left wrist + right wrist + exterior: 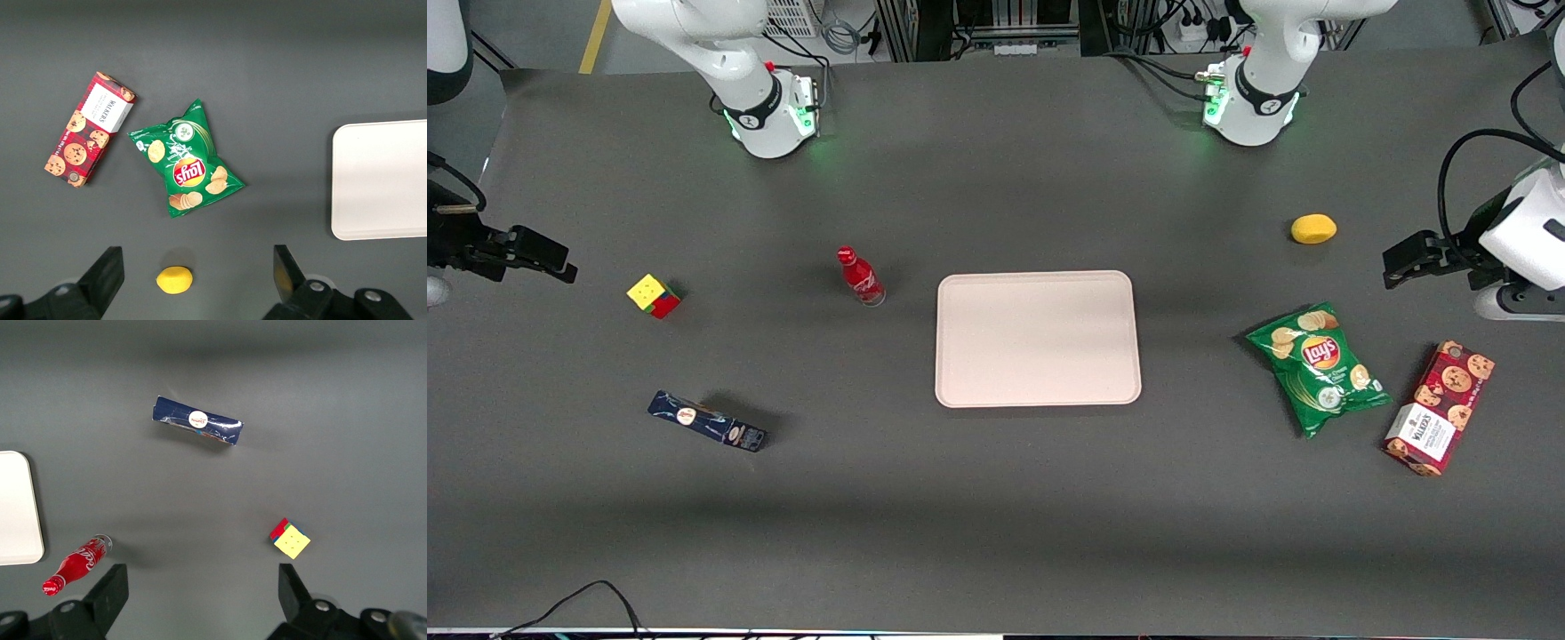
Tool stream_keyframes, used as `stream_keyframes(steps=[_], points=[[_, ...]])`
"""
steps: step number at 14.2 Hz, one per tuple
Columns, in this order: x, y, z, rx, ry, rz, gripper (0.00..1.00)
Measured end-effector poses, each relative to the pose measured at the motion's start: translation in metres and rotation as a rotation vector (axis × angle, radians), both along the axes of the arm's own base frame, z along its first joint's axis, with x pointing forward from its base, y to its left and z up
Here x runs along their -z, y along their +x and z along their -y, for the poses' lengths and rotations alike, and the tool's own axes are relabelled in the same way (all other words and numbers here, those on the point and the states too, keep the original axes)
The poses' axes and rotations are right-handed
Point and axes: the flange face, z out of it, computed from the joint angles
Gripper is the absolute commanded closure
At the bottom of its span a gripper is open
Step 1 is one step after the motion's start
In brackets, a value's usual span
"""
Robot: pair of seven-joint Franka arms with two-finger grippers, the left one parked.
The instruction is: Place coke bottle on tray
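The coke bottle (860, 276), small and red with a red cap and white script, stands upright on the dark table beside the pale pink tray (1037, 338), a short gap away toward the working arm's end. The right wrist view also takes in the coke bottle (75, 565) and a rounded corner of the tray (17, 507). My gripper (560, 265) hovers at the working arm's end of the table, well away from the bottle. Its fingers are spread wide, so the gripper (202, 580) is open with only bare table between them.
A colour cube (654, 295) lies between my gripper and the bottle. A dark blue box (708, 421) lies nearer the front camera. Toward the parked arm's end are a green chips bag (1319, 366), a red cookie box (1440, 407) and a lemon (1313, 228).
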Motion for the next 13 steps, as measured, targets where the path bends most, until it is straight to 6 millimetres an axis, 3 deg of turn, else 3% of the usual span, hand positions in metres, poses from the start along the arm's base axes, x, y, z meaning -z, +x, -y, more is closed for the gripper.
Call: stream_keyframes(steps=[9, 13], points=[[0.002, 0.0, 0.0, -0.005, 0.001, -0.005, 0.0], [0.0, 0.001, -0.017, -0.036, 0.002, -0.006, 0.0]])
